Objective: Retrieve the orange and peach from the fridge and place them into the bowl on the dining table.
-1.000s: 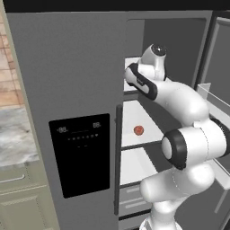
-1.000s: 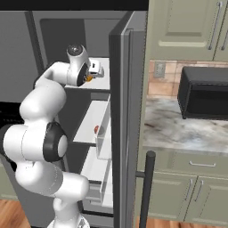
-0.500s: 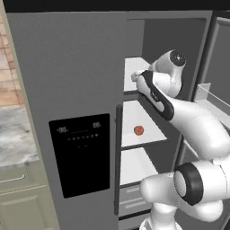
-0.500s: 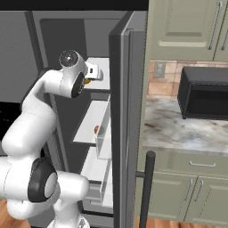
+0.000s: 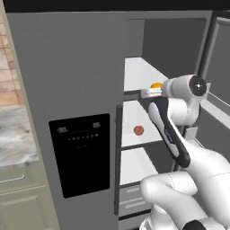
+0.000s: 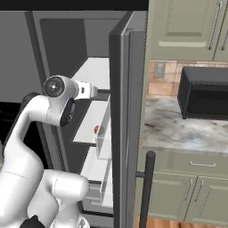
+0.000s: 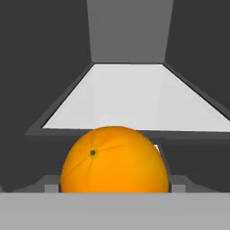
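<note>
- The orange (image 7: 115,159) sits right at the end effector (image 5: 147,92), between its jaws, in front of the fridge's (image 5: 81,90) upper white shelf (image 7: 134,96); from the left base it peeks out above the white hand.
- The jaws appear to clasp the orange at its widest girth, though the fingertips themselves are hidden, so the hold is a judgement.
- The peach (image 5: 139,130) lies on the shelf below the orange, apart from the arm.
- The orange looks light, firm and smooth-skinned. Being round, it would likely roll if set down and slip if pinched off-centre.
- The best hold is across its middle, pads on opposite sides, with moderate squeeze; the rind should tolerate that without bruising.
- The peach looks softer, so I judge it needs a gentler grip.
</note>
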